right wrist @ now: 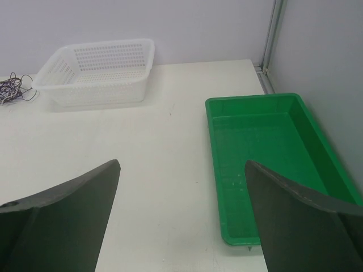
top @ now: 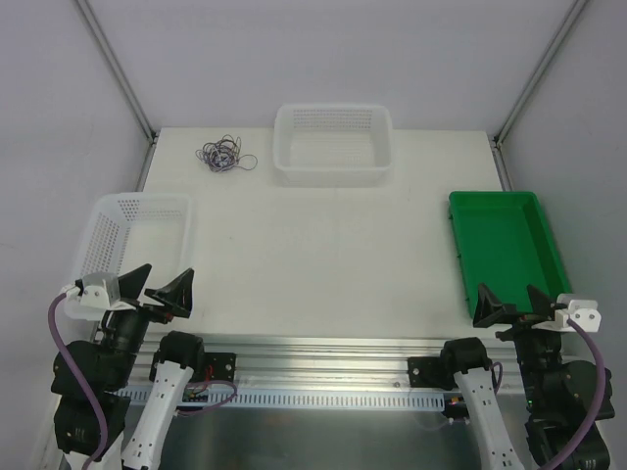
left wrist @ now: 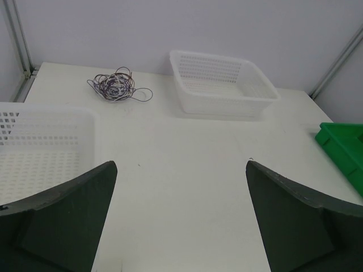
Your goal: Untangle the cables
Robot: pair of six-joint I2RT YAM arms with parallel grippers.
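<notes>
Both hands (top: 156,284) (top: 511,303) spread wide, empty; cables (top: 224,155) bunched far-left.

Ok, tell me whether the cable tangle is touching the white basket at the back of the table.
Apart. The left wrist view shows a strip of table between the cables and the back basket, plainly separating them.

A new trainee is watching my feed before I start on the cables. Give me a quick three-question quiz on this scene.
1. True or false: the cables lie inside the far white basket.
2. Which is nearer the green tray: A, the left gripper, or B, the right gripper?
3. Fill in: both grippers' jaws stand ____.
Key: 1 false, they lie on the table to its left; 2 B; 3 open.
</notes>
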